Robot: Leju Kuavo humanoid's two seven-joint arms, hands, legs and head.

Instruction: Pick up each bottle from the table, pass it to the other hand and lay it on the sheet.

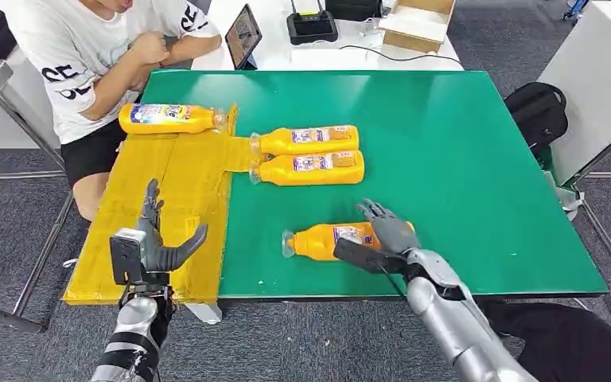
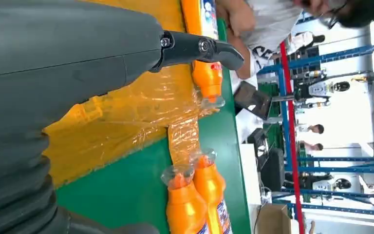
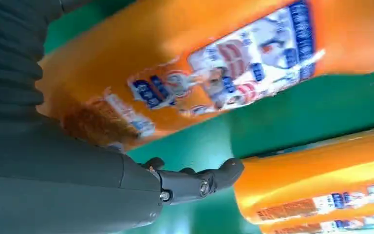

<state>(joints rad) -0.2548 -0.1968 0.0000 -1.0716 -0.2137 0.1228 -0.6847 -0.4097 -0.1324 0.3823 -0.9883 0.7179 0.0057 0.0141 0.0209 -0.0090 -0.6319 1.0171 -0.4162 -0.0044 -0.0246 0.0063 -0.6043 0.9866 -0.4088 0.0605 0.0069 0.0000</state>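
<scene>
Four orange bottles lie on the green table (image 1: 461,159). One bottle (image 1: 167,118) (image 2: 208,78) rests at the far end of the yellow sheet (image 1: 175,199) (image 2: 126,117). Two bottles (image 1: 310,139) (image 1: 310,168) lie side by side mid-table, their caps on a strip of the sheet. The fourth bottle (image 1: 324,239) (image 3: 214,63) lies near the front edge. My right hand (image 1: 386,232) (image 3: 78,170) straddles its base end, fingers behind it and the thumb (image 3: 199,183) in front, apart from it. My left hand (image 1: 155,239) (image 2: 78,63) hovers open over the sheet's near part.
A person (image 1: 103,56) sits at the table's far left corner, close to the sheet. Beyond the table stand a tablet (image 1: 243,36), a black device (image 1: 312,26) and a cardboard box (image 1: 418,24). A black backpack (image 1: 537,111) lies right of the table.
</scene>
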